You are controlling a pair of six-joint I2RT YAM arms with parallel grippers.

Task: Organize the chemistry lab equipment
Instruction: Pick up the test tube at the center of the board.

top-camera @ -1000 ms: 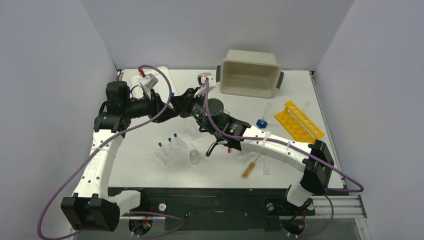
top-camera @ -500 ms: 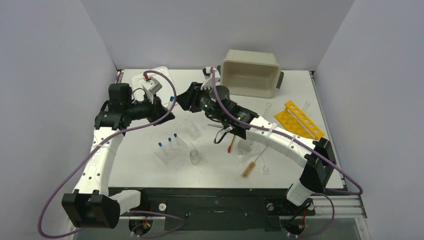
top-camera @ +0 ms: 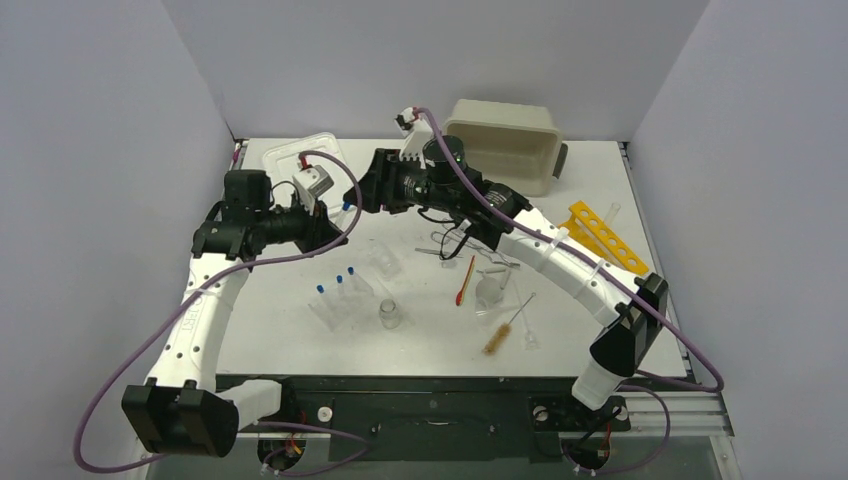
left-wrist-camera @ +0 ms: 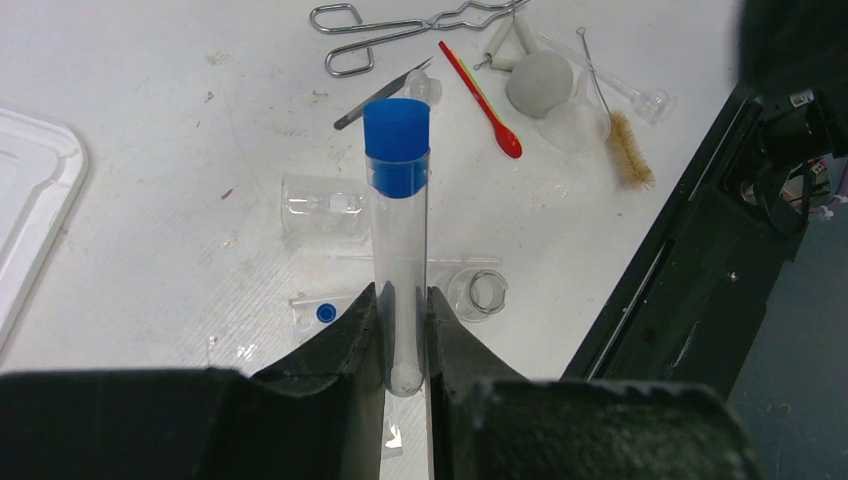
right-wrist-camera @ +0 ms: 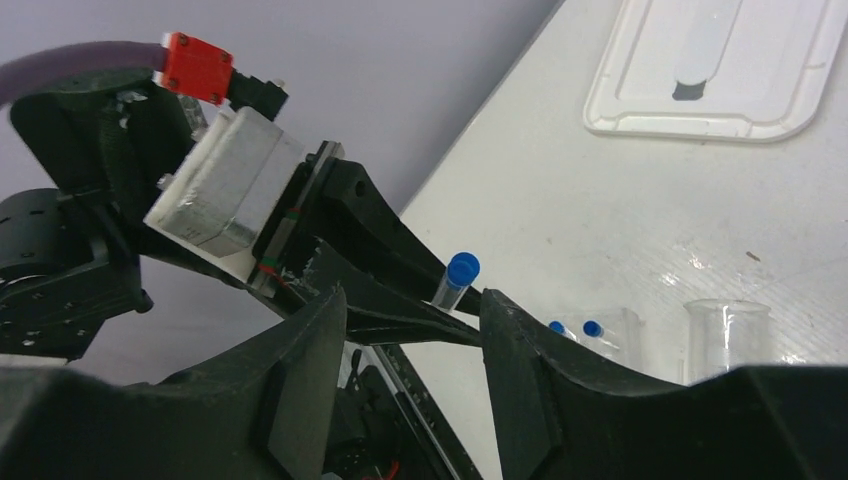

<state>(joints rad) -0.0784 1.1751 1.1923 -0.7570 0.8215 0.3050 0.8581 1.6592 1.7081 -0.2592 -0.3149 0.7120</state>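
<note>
Blue-capped tube (left-wrist-camera: 397, 230) is tilted, pinched at its base by my left gripper (left-wrist-camera: 400, 300), lifted off the table (left-wrist-camera: 150, 230). My right gripper (right-wrist-camera: 410, 310) hangs close by, jaws parted, empty. Beaker (left-wrist-camera: 320, 205), forceps (left-wrist-camera: 400, 30), spatula (left-wrist-camera: 485, 100) and brush (left-wrist-camera: 630, 160) lie below.

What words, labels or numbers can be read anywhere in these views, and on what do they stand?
No text can be read anywhere.
Dark print on the left arm's white link, top view: too small to read.
Blue-capped tube and red connector: no lettering visible.
</note>
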